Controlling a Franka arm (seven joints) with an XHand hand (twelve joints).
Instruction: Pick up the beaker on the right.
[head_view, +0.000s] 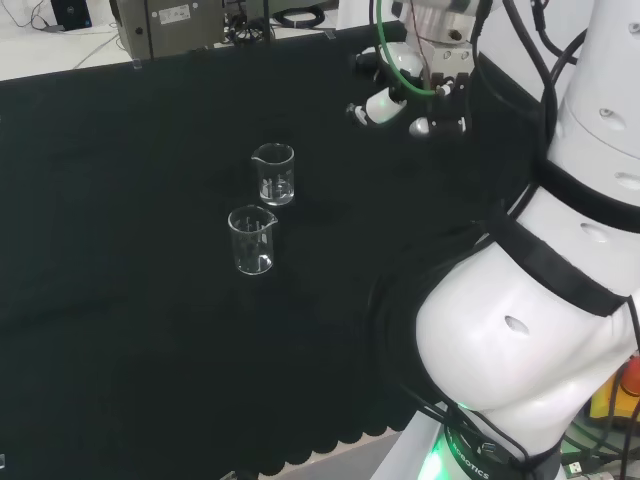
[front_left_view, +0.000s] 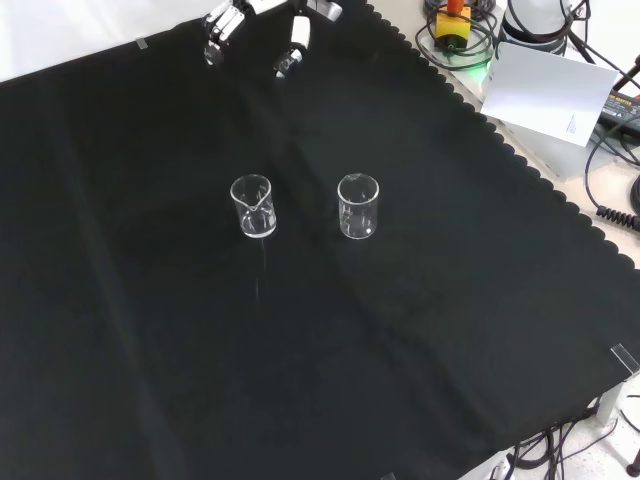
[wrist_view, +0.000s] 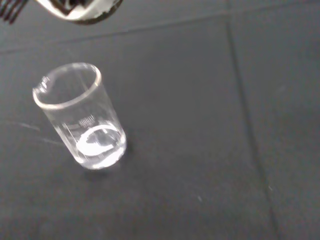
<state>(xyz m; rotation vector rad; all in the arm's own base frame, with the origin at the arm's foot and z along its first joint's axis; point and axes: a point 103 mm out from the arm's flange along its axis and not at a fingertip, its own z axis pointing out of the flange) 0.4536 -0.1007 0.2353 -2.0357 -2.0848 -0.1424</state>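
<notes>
We find two clear glass beakers upright on the cloth. In the front view, the right beaker (front_left_view: 358, 207) stands at 3 o'clock of the left beaker (front_left_view: 252, 206), apart, both spouted and apparently empty.

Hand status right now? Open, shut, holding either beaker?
Hand: open, fingers relaxed, holding nothing, up off the cloth. Both beakers stand untouched on the cloth.
</notes>
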